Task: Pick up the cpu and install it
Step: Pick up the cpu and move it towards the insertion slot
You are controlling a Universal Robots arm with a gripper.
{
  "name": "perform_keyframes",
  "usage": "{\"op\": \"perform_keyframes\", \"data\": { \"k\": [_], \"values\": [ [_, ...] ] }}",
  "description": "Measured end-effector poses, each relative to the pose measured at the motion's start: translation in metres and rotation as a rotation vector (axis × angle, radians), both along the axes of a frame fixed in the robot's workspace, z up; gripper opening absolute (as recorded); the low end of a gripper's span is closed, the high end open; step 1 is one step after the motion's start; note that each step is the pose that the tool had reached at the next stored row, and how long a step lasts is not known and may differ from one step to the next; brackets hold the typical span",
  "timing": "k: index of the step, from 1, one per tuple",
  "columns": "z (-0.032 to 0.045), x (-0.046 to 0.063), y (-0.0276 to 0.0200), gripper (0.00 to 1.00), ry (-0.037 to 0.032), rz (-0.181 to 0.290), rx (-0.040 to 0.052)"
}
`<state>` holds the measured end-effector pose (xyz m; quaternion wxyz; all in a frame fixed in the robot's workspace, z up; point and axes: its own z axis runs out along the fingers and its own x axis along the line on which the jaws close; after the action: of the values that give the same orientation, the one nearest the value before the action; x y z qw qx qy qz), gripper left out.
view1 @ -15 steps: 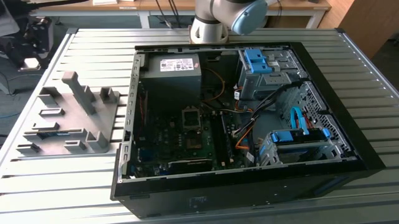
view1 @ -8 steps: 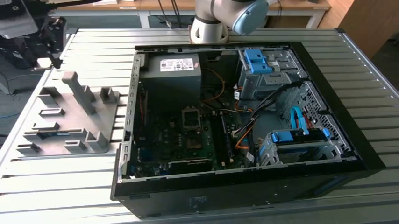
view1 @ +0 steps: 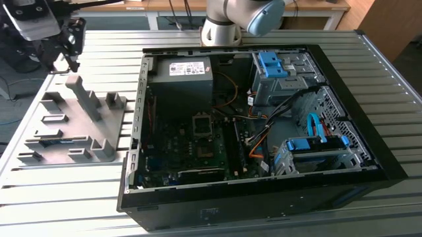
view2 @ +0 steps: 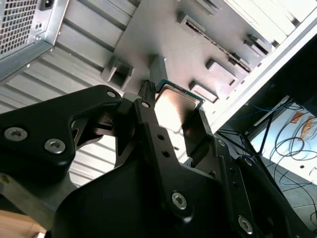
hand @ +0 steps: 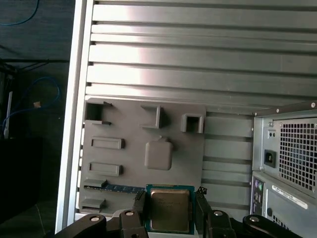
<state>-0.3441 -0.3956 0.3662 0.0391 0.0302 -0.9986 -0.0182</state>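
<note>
While the slatted metal table [view1: 369, 59] takes up pretty much everything in the exterior view, the next biggest thing on it is the open black computer case [view1: 264, 207]. It lies on its side across the middle and reaches toward the table edge at the exterior view's right. The arm [view1: 231, 15] rises from the table's far edge, just behind the case. Inside the case you can see the motherboard [view1: 191, 148], and a grey power supply box [view1: 181, 84] sits at the case's far end.

Next down is a grey parts tray [view1: 72, 123] with moulded slots and uprights. It lies flat along the table edge at the exterior view's left, just beside the case but not touching it.

The gripper [hand: 170, 196] hangs over the tray's far end, up by the table's far corner on that same side. A long thin blue memory stick [hand: 116, 188] sits in a slot along one edge of the tray.

Smallest of all is the cpu [hand: 171, 210]. The two black fingers [hand: 140, 203] are closed down to the chip's width and pinch it by opposite edges, silver-tan face showing in both wrist views. It's up off the tray, well apart from the motherboard.
</note>
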Motion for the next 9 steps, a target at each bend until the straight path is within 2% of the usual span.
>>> {"op": "perform_keyframes", "data": {
  "k": [9],
  "values": [
    [0.0, 0.032, 0.0, 0.47, 0.001, 0.0, -0.0001]
  ]
}}
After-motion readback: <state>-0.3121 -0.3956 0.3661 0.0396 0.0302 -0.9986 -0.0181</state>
